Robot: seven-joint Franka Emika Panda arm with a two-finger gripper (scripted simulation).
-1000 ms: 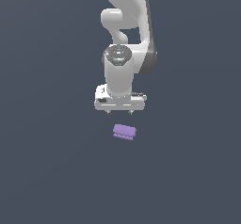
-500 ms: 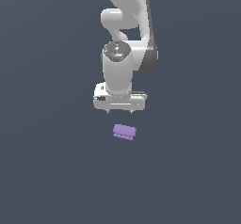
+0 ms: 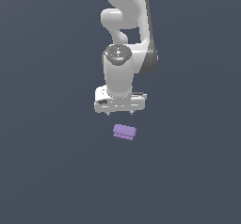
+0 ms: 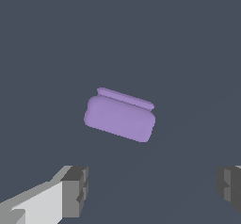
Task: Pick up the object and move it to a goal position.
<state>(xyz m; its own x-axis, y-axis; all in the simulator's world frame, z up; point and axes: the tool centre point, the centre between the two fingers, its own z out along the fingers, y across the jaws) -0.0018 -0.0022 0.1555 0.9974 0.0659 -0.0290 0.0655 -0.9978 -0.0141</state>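
Note:
The object, a small light-purple oblong block with a ridged edge, lies on the dark grey floor. My white gripper hangs just above and slightly behind it, apart from it. In the wrist view the block lies flat and slightly tilted, ahead of the fingers. My gripper is open and empty: one grey pad and the other stand far apart, wider than the block.
A plain dark grey floor fills both views. The white arm rises behind the gripper. No other objects or goal marker show.
The gripper has stayed at about the same height and place and only turned a little. The block has not moved.

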